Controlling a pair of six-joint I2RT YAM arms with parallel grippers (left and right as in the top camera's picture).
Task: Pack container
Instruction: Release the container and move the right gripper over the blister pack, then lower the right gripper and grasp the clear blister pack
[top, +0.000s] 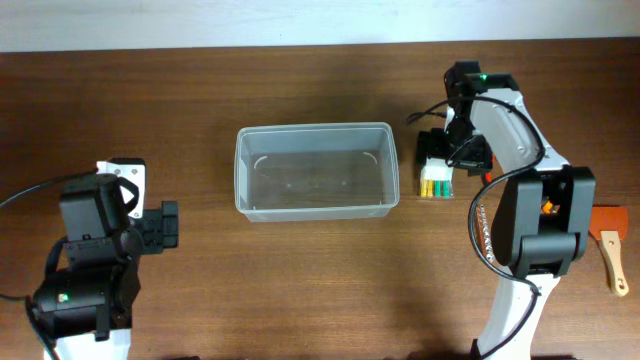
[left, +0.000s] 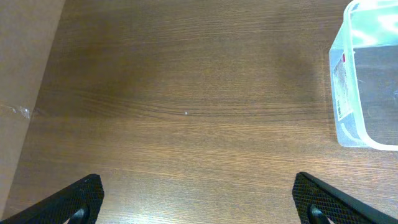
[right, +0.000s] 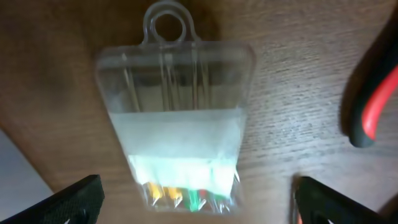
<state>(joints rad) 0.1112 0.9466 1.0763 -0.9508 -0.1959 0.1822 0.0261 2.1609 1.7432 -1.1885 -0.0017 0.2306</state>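
The container (top: 316, 170) is a clear rectangular bin in the middle of the table with nothing inside; its near corner (left: 367, 81) shows in the left wrist view. My right gripper (top: 448, 155) hovers open over a clear plastic packet (right: 180, 124) of small coloured pieces (top: 436, 182), just right of the container. Its fingers (right: 74, 199) stand wide on either side of the packet's coloured end without touching it. My left gripper (top: 170, 226) rests open at the lower left, over bare wood (left: 199, 205), well away from the container.
A tool with black and red handles (right: 373, 93) lies right beside the packet. An orange-headed tool (top: 610, 240) lies at the far right edge. The table's back edge meets a pale wall.
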